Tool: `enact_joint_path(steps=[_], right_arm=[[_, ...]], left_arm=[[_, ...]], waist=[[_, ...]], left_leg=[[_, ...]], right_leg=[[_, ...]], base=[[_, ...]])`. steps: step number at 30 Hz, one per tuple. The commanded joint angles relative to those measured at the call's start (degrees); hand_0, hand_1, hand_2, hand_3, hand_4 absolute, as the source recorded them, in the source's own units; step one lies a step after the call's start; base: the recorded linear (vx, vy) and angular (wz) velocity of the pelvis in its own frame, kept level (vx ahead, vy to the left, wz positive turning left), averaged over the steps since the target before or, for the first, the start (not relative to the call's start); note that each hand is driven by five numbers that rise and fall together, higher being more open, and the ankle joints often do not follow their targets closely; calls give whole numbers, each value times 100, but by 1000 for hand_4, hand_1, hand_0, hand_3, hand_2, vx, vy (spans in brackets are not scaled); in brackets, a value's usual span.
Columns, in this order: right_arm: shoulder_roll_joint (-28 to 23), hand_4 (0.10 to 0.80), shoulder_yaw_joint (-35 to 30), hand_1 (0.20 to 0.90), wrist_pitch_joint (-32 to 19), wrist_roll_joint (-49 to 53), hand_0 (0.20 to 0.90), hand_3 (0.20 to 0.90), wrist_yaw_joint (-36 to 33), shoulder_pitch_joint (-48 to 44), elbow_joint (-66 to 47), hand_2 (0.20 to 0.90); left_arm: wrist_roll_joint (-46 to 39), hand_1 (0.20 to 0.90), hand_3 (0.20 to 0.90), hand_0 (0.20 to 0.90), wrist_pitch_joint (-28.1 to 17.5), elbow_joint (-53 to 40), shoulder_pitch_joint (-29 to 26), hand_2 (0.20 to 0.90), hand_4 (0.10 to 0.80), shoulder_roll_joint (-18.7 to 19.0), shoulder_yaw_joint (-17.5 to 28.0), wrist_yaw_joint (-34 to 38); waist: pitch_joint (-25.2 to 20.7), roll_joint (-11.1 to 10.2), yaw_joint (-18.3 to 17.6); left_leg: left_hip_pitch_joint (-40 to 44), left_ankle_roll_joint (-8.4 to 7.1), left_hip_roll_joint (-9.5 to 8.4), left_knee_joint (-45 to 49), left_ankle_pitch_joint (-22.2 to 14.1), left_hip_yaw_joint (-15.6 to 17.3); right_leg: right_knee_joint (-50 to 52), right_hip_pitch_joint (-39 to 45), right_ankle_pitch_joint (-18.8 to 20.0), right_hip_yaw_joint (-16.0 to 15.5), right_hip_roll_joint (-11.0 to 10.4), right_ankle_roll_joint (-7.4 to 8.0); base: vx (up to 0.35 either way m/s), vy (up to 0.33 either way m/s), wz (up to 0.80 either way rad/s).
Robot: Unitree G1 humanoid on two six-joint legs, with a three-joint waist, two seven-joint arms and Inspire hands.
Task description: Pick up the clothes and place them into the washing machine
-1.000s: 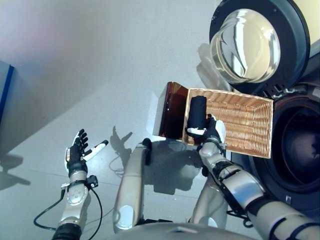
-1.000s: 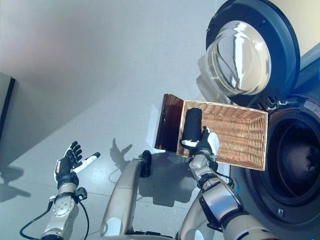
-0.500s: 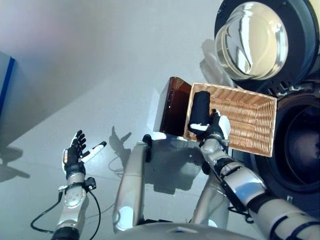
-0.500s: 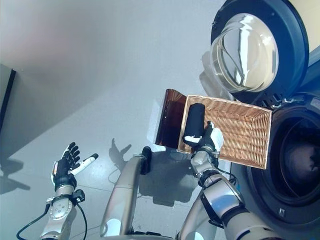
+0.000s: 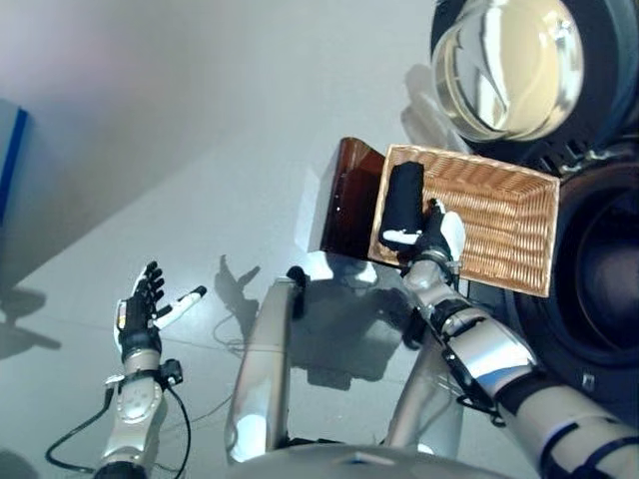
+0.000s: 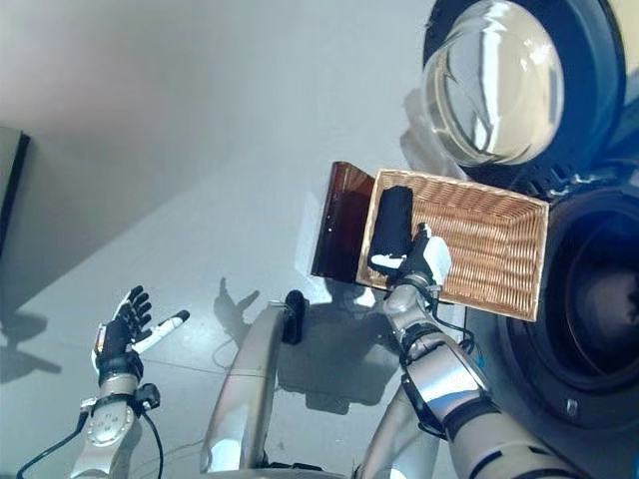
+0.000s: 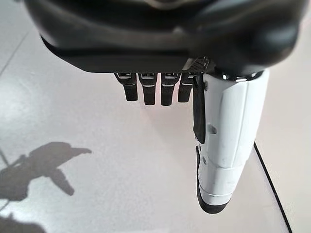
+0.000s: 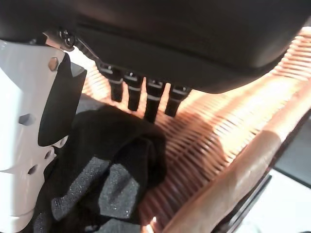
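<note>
Left hand (image 5: pixel 138 314) idle over bare floor, fingers straight and relaxed, shifted slightly over 1 s. Black garment (image 5: pixel 403 204) now under my open right hand (image 5: pixel 436 237), in the wicker basket (image 5: pixel 509 215). Washing machine drum (image 5: pixel 599 279) beyond, open; grip and lift next.

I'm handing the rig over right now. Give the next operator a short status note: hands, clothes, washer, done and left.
Right hand: at the near rim of the woven wicker basket, on the rolled black garment; it does not grip the garment yet.
Left hand: open, empty, idle over the grey floor.
Washing machine: to the right of the basket, round glass door swung open, drum dark.
Done: hand has reached the garment.
Left: secure the grip, lift it out, put it into the drum.
</note>
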Motion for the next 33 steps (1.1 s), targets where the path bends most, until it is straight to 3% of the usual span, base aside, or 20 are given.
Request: enact_joint_path(steps=[1, 2, 28, 33], right_arm=[[19, 463, 169, 428, -248, -269, 428, 428, 189, -331, -103, 428], [35, 300, 168, 200, -243, -276, 200, 200, 192, -338, -128, 200], [-154, 300, 91, 200, -258, -254, 200, 200, 247, -355, -216, 200], [-147, 300, -227, 200, -634, 486, 200, 200, 440, -207, -563, 200]], left_arm=[[49, 900, 900, 900, -357, -298, 116, 900, 800, 357, 413, 129], [65, 900, 900, 900, -354, -307, 126, 900, 800, 368, 438, 151], [73, 900, 900, 900, -360, -112, 1, 900, 800, 419, 437, 156], [66, 900, 900, 900, -335, -53, -19, 900, 800, 401, 432, 154]], waist=[[-176, 115, 151], [-191, 109, 150], [-224, 101, 126], [-214, 92, 99]], left_leg=[[10, -182, 125, -108, 38, -52], [10, -181, 125, -105, 27, -48], [63, -202, 159, -199, 55, -72], [111, -193, 150, -230, 48, -70]], right_leg=[[-566, -125, 965, 270, -132, -241], [-561, -131, 962, 273, -137, -242], [-548, -167, 913, 308, -115, -237], [-566, -124, 898, 319, -108, -240]], base=[[10, 0, -14], [6, -2, -8], [0, 0, 2], [15, -6, 0]])
